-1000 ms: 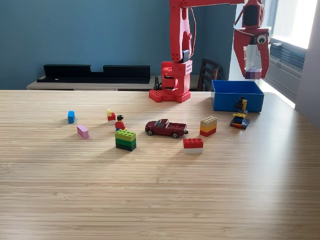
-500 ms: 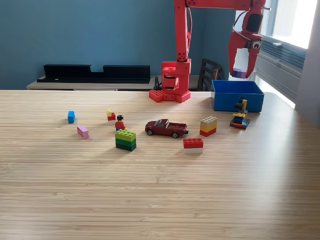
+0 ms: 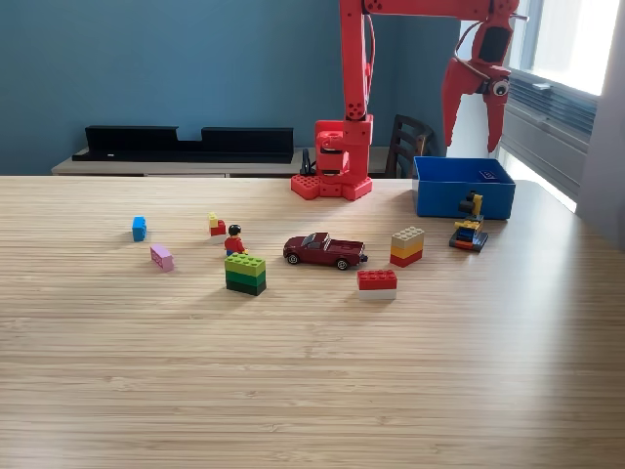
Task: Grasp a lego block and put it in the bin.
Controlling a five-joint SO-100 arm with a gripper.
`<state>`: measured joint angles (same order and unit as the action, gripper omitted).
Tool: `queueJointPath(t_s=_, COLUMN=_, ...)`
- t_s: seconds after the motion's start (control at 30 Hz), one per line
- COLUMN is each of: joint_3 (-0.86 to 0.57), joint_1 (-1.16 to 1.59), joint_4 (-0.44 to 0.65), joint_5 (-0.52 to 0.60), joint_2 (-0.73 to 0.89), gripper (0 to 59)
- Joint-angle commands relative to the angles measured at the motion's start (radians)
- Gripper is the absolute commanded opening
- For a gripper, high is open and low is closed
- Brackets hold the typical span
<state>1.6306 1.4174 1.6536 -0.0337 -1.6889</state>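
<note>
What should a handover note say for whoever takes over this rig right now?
Hand: open, holding nothing, hanging above the blue bin.
Done: a small purple block lies inside the bin.
Left: loose pieces on the table, among them the green stack, red brick, tan-topped stack, pink block and blue block.
Next, probably: reach for the nearest piece.
</note>
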Motion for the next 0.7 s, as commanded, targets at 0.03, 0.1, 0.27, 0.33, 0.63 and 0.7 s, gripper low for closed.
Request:
queueJointPath(t_s=0.03, joint_3=-0.101, joint_1=-0.051, joint_4=0.015, joint_5=0.018, joint_2=-0.094, gripper=1.4)
queueJointPath(t_s=0.1, joint_3=-0.147, joint_1=-0.087, joint_4=0.015, joint_5=0.041, joint_2=-0.094, gripper=0.1)
queueJointPath(t_s=0.27, joint_3=-0.328, joint_1=-0.255, joint_4=0.011, joint_5=0.135, joint_2=-0.094, gripper=0.0)
queueJointPath(t_s=0.33, joint_3=-0.388, joint_1=-0.333, joint_4=0.011, joint_5=0.163, joint_2=-0.094, gripper=0.0)
queueJointPath(t_s=0.63, joint_3=-0.430, joint_1=-0.676, joint_4=-0.012, joint_5=0.232, joint_2=-0.094, gripper=0.0)
queueJointPath(t_s=0.7, joint_3=-0.403, joint_1=-0.736, joint_4=-0.021, joint_5=0.239, joint_2=-0.094, gripper=0.0)
